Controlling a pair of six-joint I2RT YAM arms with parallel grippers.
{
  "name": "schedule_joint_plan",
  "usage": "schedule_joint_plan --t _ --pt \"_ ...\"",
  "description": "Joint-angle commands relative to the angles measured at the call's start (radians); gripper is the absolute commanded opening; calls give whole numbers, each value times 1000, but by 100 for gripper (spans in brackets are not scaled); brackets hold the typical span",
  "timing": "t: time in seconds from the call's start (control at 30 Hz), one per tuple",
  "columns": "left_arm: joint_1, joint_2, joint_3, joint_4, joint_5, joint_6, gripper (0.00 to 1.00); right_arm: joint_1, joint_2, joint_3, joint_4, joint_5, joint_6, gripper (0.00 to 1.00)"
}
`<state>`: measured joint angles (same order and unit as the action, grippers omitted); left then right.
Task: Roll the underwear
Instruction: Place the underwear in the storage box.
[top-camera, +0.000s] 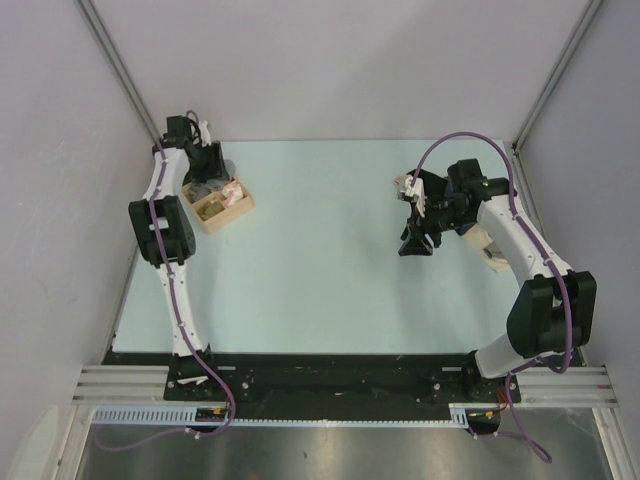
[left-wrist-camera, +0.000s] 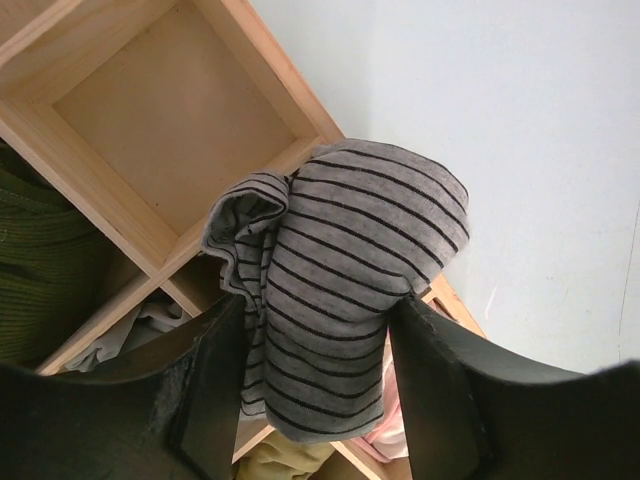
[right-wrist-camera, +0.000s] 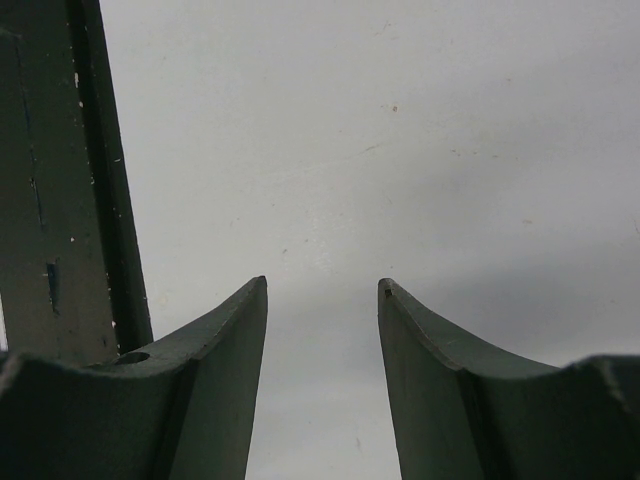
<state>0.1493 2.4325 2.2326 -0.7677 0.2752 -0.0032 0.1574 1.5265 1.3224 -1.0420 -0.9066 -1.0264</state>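
Note:
The underwear (left-wrist-camera: 340, 280) is a grey cloth with thin dark stripes, bunched into a roll. In the left wrist view it sits between my left gripper's (left-wrist-camera: 320, 320) fingers, which are part open around it, above a wooden divided box (left-wrist-camera: 180, 120). In the top view the left gripper (top-camera: 205, 175) is over that box (top-camera: 232, 212) at the table's far left; the underwear is partly hidden there. My right gripper (top-camera: 418, 243) is open and empty, pointing down at the bare table right of centre. It also shows in the right wrist view (right-wrist-camera: 322, 290).
The box holds an olive green cloth (left-wrist-camera: 40, 260), a pink cloth (left-wrist-camera: 395, 425), a tan cloth (left-wrist-camera: 285, 458) and a white one (left-wrist-camera: 135, 330); one compartment is bare wood. A dark bar shows at the left of the right wrist view.

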Motion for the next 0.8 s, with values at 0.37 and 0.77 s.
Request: schedule_joint_plan --t 0.37,0.77 --pt "16 -82 -11 -42 82 -26 61 -2 -34 1 -19 -34 -18 52" --pt "19 -69 2 -53 90 -27 58 -4 -35 1 -23 -35 -20 52"
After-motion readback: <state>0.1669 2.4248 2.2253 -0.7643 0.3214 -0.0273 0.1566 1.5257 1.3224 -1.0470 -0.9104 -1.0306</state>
